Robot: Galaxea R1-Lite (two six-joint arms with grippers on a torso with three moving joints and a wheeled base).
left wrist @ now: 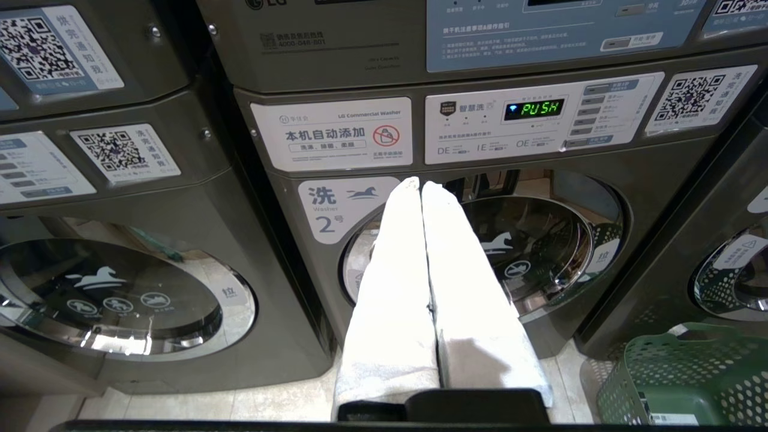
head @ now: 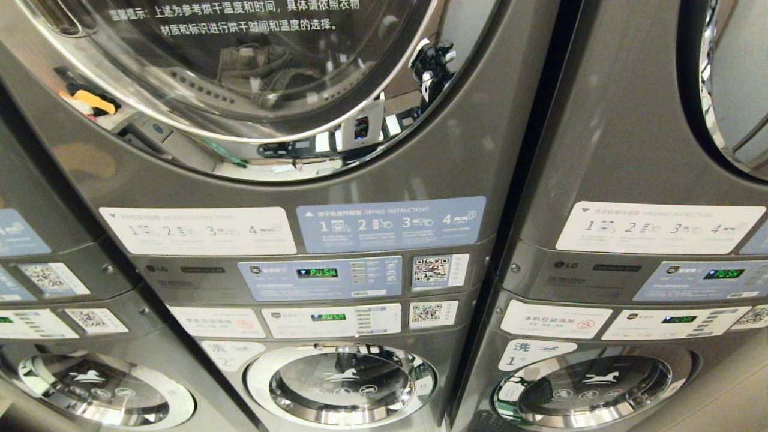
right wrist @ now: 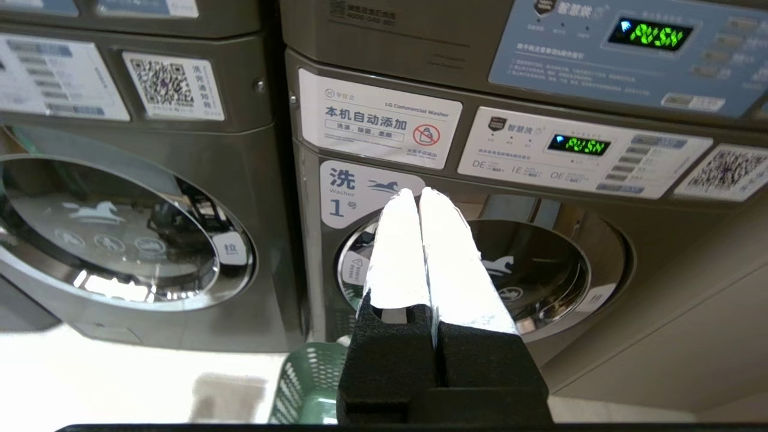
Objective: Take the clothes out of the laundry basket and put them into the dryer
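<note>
The clothes (head: 258, 69) lie inside the dryer (head: 360, 174) behind its shut glass door. The laundry basket (left wrist: 684, 384) sits on the floor by the washers — both the left hand (left wrist: 420, 183) and right hand (right wrist: 414, 193) are pressed together, holding nothing.

dryer (head: 468, 174): dark grey LG machine stacked above a washer; large chrome-rimmed round glass door, shut, printed with white Chinese text
clothes (head: 258, 75): pale grey-green denim with stitched seams; bunched inside the drum, seen through the door glass
laundry basket (left wrist: 690, 378): green plastic with perforated walls; standing upright on the pale floor just in front of the lower machines; contents cannot be told
</note>
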